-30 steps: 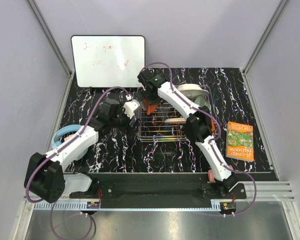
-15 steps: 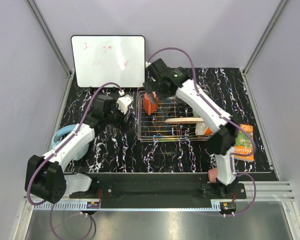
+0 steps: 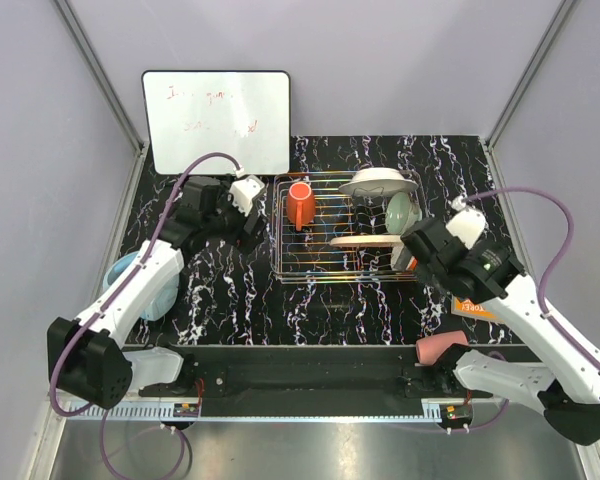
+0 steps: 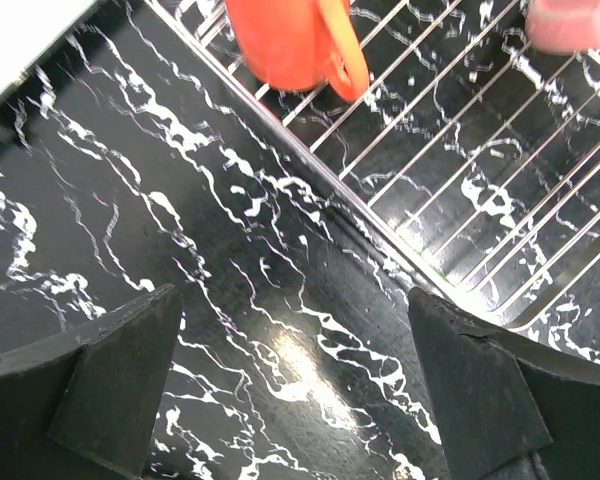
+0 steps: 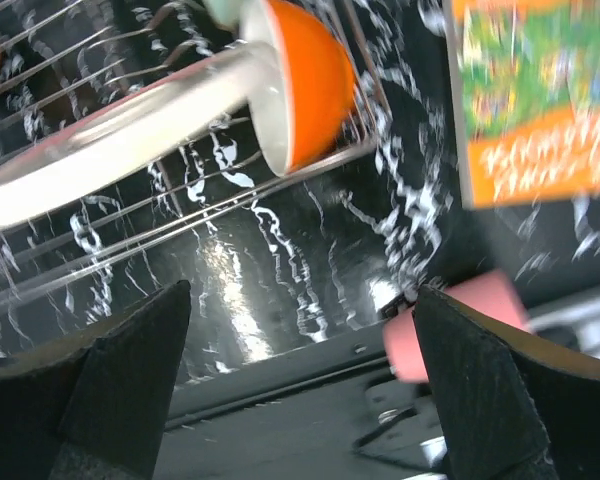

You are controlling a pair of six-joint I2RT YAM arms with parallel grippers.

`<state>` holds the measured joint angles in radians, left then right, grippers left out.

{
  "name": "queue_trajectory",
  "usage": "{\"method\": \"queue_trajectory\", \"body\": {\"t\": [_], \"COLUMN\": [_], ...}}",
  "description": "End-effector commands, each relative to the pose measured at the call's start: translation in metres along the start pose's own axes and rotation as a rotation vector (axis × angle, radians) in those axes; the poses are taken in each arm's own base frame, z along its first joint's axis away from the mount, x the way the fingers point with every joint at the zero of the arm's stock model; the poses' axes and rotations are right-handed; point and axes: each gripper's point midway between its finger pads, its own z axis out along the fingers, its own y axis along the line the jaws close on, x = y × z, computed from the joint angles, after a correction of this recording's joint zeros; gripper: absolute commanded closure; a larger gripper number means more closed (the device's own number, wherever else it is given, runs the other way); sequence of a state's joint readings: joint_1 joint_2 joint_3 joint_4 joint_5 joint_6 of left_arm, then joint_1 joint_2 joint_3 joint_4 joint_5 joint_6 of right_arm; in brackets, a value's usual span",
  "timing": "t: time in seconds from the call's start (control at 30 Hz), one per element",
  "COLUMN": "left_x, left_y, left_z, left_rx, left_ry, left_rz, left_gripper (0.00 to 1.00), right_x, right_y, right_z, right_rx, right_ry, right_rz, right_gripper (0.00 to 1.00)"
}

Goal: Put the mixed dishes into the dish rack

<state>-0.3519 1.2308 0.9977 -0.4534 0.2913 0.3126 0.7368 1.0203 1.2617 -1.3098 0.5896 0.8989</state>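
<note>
If going next for the pink cup at the desk's near edge (just beside the right arm's base), beware of nudging it over. Note left gripper and right gripper both spread wide, empty, and the dish rack by the far edge, orange mug inside. Trust the right wrist view for that cup; from above, partly behind the arm.

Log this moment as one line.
left gripper: open, empty, beside silver wire dish rack | right gripper: open, empty | orange mug: in rack | pink cup: outside rack
</note>
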Motion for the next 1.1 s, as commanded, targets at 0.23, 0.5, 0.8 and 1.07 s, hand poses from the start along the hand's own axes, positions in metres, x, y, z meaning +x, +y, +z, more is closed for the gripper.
{"method": "queue_trajectory", "body": {"t": [0.23,0.5,0.8,1.07], "left_x": [-0.028,-0.030,-0.074,-0.091], "left_y": [0.000,-0.005,-0.102,-0.235], "left_z": [-0.025,-0.034,-0.066,-0.048], "left_rx": [-0.004,0.023,0.220,0.767], "left_ry": [-0.064,-0.056,0.041,0.160], "left_rz": [0.028,0.032,0.444,0.551], "left_gripper": [0.01,0.01,0.01,0.01], "right_x": [0.092,0.072,-0.054,-0.138], "right_y": [-0.093,-0.104,-0.090,-0.110], "right_z": [0.031,0.035,-0.025,-0.116], "right_rx": [0.334,0.424,0.176,-0.012], "right_ry": [0.048,-0.084,-0.458,-0.728], "right_rz": [0.569,0.580,0.534,0.534], "right_gripper": [0.00,0.00,0.00,0.00]}}
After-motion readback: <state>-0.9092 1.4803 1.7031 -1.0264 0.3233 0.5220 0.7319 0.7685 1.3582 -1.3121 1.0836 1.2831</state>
